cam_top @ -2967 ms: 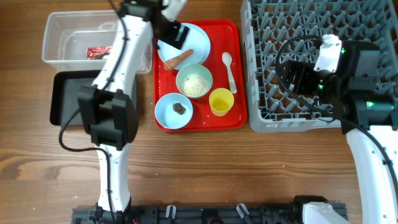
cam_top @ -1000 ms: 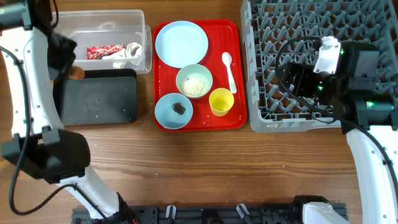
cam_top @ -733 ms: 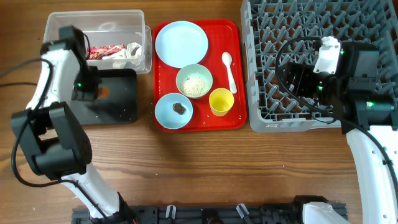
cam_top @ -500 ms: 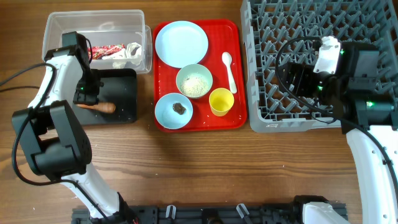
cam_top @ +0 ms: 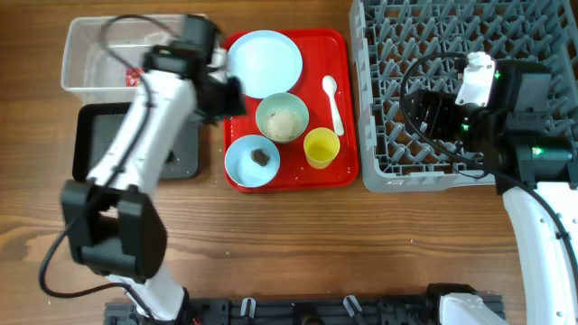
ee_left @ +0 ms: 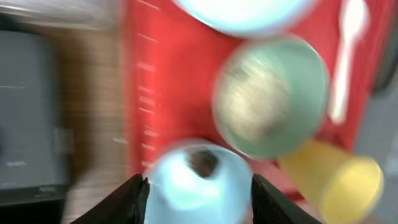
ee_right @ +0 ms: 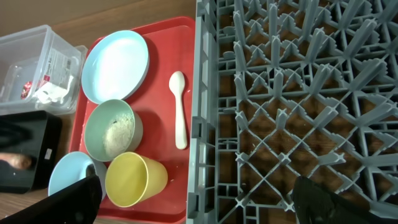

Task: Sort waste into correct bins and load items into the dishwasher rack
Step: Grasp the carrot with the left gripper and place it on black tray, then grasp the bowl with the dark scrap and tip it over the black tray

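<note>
My left gripper (cam_top: pixel 228 96) is open and empty above the left side of the flat red tray (cam_top: pixel 336 43). In the blurred left wrist view its gripper (ee_left: pixel 199 202) frames the light blue bowl (ee_left: pixel 199 186) with the dark lump (ee_left: pixel 202 163). The pale green bowl (cam_top: pixel 282 118) holds rice. The blue plate (cam_top: pixel 264 63), yellow cup (cam_top: pixel 321 147) and white spoon (cam_top: pixel 333 101) lie on the red tray. The sausage stick (ee_right: pixel 15 160) lies on the black tray (cam_top: pixel 99 135). The red wrapper (ee_right: pixel 25 87) and white scrap (ee_right: pixel 53 90) are in the clear tub (cam_top: pixel 90 45). My right gripper (ee_right: pixel 202 202) is open and empty over the rack (cam_top: pixel 370 135).
The left arm crosses over the clear tub and the black tray and hides part of each. The grey rack fills the right side of the table, and its left wall runs close beside the red tray. Bare wooden tabletop lies in front of the trays.
The left gripper carried the sausage stick from the plate, left it on the black tray, then swung right to the red tray. The right arm has not moved.
</note>
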